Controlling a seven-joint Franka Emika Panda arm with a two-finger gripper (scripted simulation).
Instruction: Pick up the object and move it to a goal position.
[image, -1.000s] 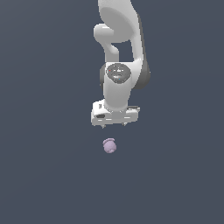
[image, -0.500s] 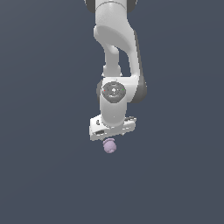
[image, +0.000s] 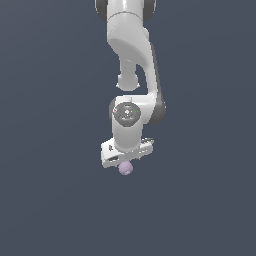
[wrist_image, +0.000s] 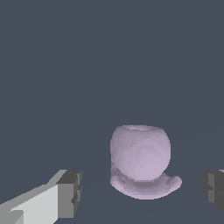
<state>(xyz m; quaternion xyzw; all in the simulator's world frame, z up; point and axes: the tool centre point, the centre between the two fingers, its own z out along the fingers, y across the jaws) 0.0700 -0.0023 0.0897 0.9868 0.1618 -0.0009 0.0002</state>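
Since a second ago I have lowered my gripper (wrist_image: 140, 192) toward the object (image: 126, 168); jaws stand open, one at 9 and one at 3, not yet ready to close.

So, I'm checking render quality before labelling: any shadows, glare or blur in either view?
Exterior view: flat dark backdrop, no cast shadow under the object, soft shading on the white arm, no glare. Wrist view: the object looks blocky and pixelated at its edges, shaded but without highlights; the pincer fingers are cropped by the frame edge, nothing motion-blurred.
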